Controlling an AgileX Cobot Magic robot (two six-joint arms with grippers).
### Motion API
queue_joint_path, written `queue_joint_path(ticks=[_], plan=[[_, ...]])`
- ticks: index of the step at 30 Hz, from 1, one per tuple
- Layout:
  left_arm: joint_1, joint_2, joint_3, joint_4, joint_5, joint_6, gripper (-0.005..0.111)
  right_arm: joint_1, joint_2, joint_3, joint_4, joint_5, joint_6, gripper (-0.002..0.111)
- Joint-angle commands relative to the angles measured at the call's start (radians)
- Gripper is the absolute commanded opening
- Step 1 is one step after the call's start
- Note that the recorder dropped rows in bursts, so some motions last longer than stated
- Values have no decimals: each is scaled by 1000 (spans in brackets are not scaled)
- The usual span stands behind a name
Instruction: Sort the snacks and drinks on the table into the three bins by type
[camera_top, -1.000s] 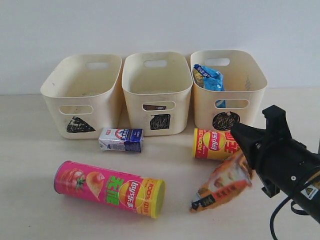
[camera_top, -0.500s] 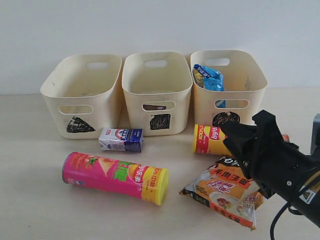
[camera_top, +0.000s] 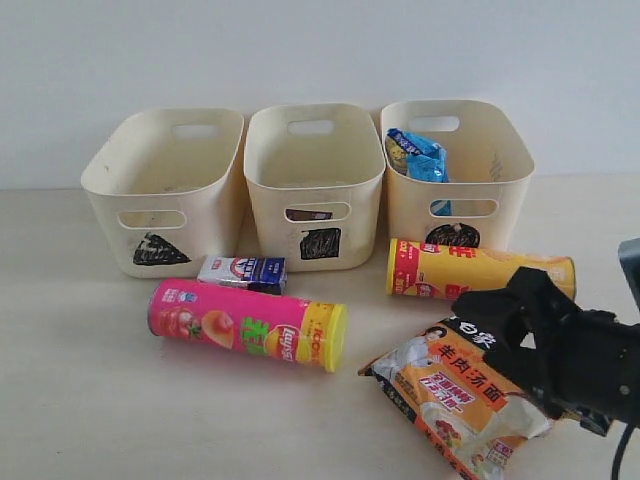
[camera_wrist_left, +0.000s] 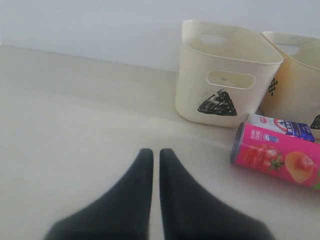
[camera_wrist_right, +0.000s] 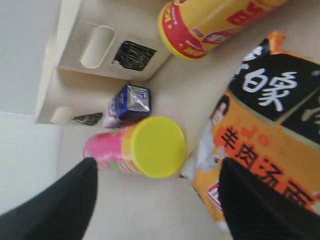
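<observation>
At the exterior view's lower right, the right gripper (camera_top: 505, 300) hovers spread over the orange-white bag (camera_top: 450, 395), flat on the table (camera_top: 80, 420), probably lining up a grasp; the circle bin (camera_top: 500, 180) holds the blue bag (camera_top: 418, 155). Left wrist view: the left gripper (camera_wrist_left: 156, 155) is pressed together, empty, idle. Right wrist view: fingers wide apart above the bag's edge.
</observation>
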Motion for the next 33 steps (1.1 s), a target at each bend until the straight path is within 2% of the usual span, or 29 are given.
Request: queue_joint_path(ticks=[1,3,6,9,12,16,18,22,26,33], plan=[[-3,-4,4,-8,-6,1,4,-98,-109,-50,-442,188,277,86],[-3,-4,4,-8,-6,1,4,-121,-146,-66,-631,230,434,88],[-3,-4,4,-8,-6,1,4,-130,-187,-73,-802,260,627,88],[-3,-4,4,-8,-6,1,4,-130,-193,-63,-831,256,630,88],[-3,-4,4,-8,-6,1,4,-130,-193,-16,-788,286,630,88],[-3,-4,4,-8,-6,1,4,-130,-193,51,-781,455,630,88],[-3,-4,4,-8,-6,1,4,-130,-193,67,-761,478,630,88],[-3,-4,4,-8,-6,1,4,-130,-193,70,-677,473,570,88],[-3,-4,4,-8,-6,1,4,-130,-186,70,-452,473,412,88],[-3,-4,4,-8,-6,1,4,-130,63,39,-240,309,222,88]])
